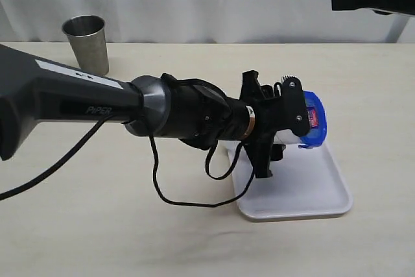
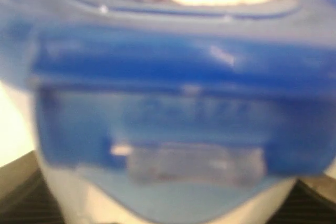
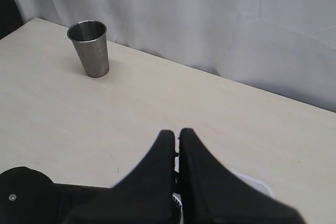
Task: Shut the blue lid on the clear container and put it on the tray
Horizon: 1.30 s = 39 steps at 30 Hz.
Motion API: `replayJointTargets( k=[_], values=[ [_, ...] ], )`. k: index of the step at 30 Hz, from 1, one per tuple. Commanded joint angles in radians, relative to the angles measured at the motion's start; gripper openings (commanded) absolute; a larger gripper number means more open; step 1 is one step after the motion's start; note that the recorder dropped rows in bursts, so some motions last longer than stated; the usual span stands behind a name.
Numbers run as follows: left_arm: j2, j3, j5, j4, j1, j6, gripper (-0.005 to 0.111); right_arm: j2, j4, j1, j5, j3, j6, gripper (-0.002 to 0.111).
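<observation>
Item: clear container (image 1: 290,138), lying sideways above tray (image 1: 318,194), long axis 9-to-3, blue lid (image 1: 316,119) facing 3 o'clock. Left pincer (image 1: 282,131) spread wide, grasping container. Right pincer (image 3: 177,142) clenched, empty.

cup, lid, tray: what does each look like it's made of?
Cup: likely steel, brushed grey sheen with a bright rim.
Lid: glossy blue plastic by the look, soft highlights up close.
Tray: probably white plastic, smooth, moulded rounded corners and low rim.
</observation>
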Motion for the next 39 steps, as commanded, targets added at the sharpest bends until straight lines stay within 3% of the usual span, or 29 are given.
replayJointTargets(
  k=[1, 6, 11, 22, 26, 30, 35, 39],
  values=[
    [-0.009, -0.003, 0.07, 0.07, -0.019, 0.091, 0.0, -0.007, -0.01, 0.0, -0.02, 0.005, -0.009, 0.004],
    [-0.009, -0.003, 0.399, 0.129, -0.11, 0.49, 0.0, -0.007, -0.01, 0.0, -0.033, 0.005, -0.009, 0.004],
    [-0.009, -0.003, 0.436, 0.097, -0.124, 0.529, 0.0, -0.007, -0.01, 0.0, -0.04, 0.005, -0.009, 0.004],
    [-0.009, -0.003, 0.213, -0.337, -0.104, 0.519, 0.0, -0.007, -0.01, 0.0, -0.034, 0.005, -0.009, 0.004],
    [-0.021, -0.003, 0.04, -0.531, -0.055, 0.519, 0.0, -0.007, -0.077, -0.008, -0.028, 0.005, 0.014, 0.004],
    [-0.034, -0.003, -0.146, -0.705, 0.005, 0.519, 0.0, -0.007, -0.147, -0.082, -0.014, 0.005, 0.149, 0.004],
    [-0.047, -0.003, -0.36, -0.725, 0.034, 0.409, 0.0, -0.007, -0.101, -0.234, -0.014, 0.005, 0.154, 0.004],
    [-0.029, -0.003, -0.588, -0.725, 0.05, 0.26, 0.0, 0.007, -0.031, -0.291, -0.014, 0.005, 0.112, 0.004]
  ],
)
